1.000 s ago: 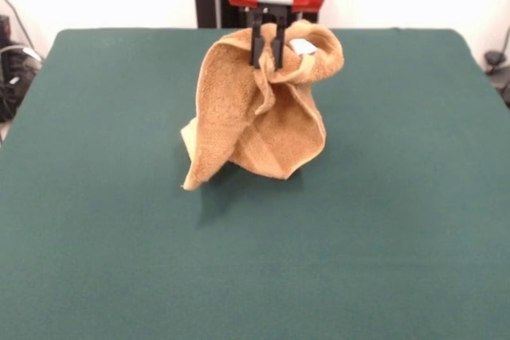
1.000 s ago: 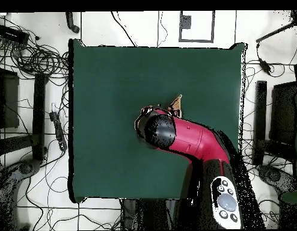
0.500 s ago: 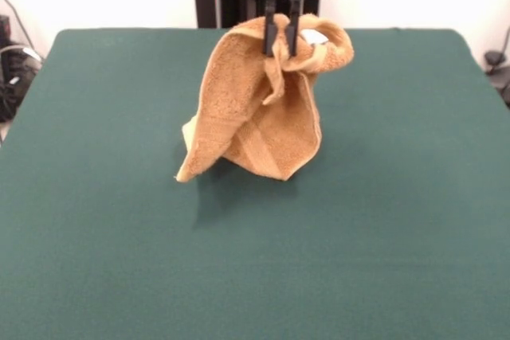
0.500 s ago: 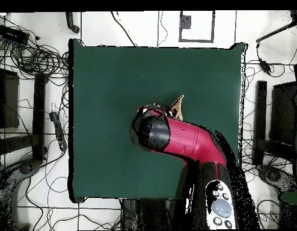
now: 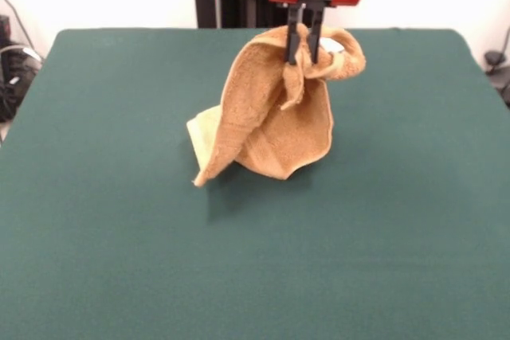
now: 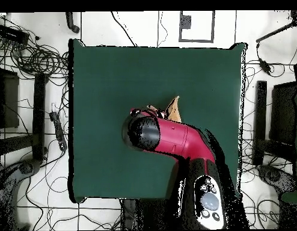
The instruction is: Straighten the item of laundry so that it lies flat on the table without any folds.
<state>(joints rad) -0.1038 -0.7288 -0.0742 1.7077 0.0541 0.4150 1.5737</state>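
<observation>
The end effector is clenched on the upper folds of the orange towel, holding it up as a bunched, draped cone. Its lower corners still touch the green counter near the middle, a pointed corner reaching toward the front and a paler flap lying flat behind it. The counter's edges are well apart from the towel on every side, with wide bare felt in front and to both sides. In the overhead view the red arm covers most of the towel; only a corner shows beside it. Compared with a second ago, the end effector and towel have shifted rightward in the front view, and the trailing corner has been dragged along.
</observation>
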